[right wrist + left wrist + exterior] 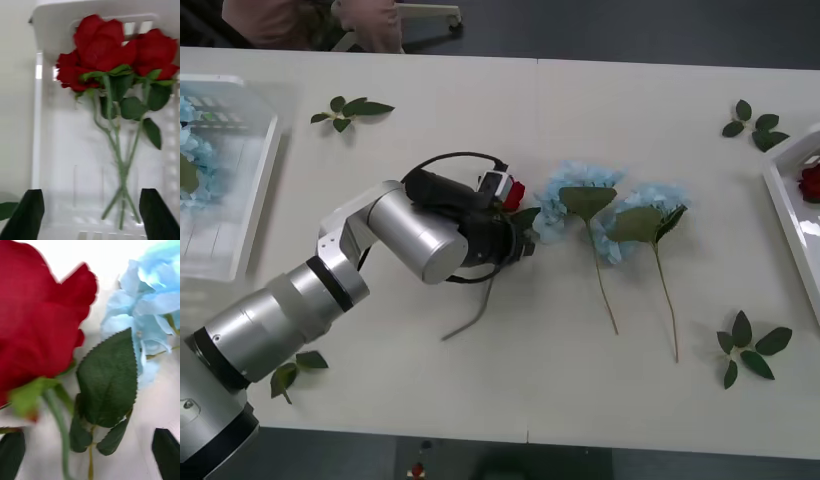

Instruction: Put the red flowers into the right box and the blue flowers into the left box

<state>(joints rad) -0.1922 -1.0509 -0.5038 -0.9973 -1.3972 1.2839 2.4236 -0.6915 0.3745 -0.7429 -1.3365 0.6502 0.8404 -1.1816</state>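
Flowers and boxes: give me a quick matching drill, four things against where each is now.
1 rose by the left gripper
2 two blue flowers
3 right box
4 left box

A holds blue flowers
B on the table mid-right, stems toward the robot
C holds red roses
D table centre, beside a blue cluster

Pairs: 1-D, 2-B, 3-C, 4-A

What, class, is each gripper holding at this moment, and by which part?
Nothing is held. The left gripper is open around the stem of a red rose lying on the table; the right gripper hangs open above the right box.
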